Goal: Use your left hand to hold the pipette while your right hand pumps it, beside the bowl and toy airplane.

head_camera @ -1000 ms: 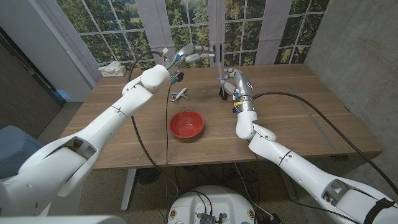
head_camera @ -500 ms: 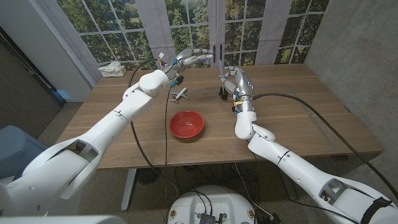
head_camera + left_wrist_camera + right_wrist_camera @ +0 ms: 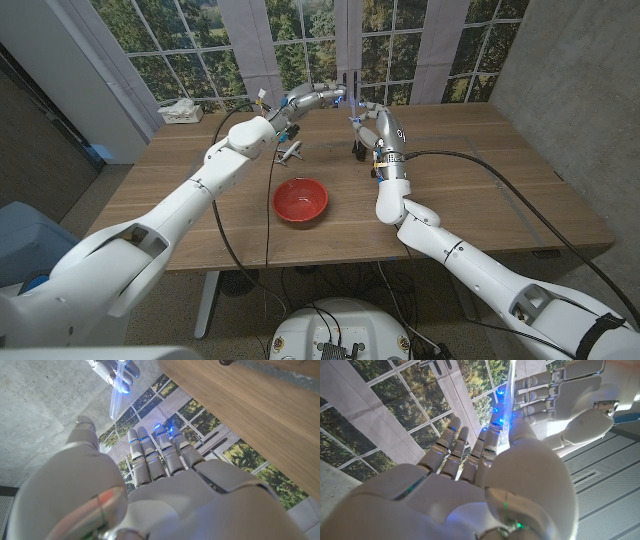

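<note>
Pipette: thin clear tube, lit blue, up in the air above the far part of the bench, not on it. It sits at the fingers of the right robot hand. In the right wrist view the tube runs along the fingertips past the thumb, so it looks pinched there, though the exact contact is blurred by the glow. The other fingers are extended, not curled.

The left robot hand is raised at about the same height, holding nothing, its fingers straight and close side by side, pointing at the right robot hand. It is near the pipette but not touching. A gap shows in the left wrist view.

Key relation: the pipette lies straight ahead of the left fingertips, and its long axis runs roughly across the line those fingers point along. The right robot hand is the nearer one, since it already carries the tube. My read is that the left has to close the gap and wrap the barrel before the right can shift to pump. The risk is knocking the tube out of a light pinch.

The toy airplane is on the bench below and nearer than the left robot hand. The red bowl is nearer still, well apart from both hands.
</note>
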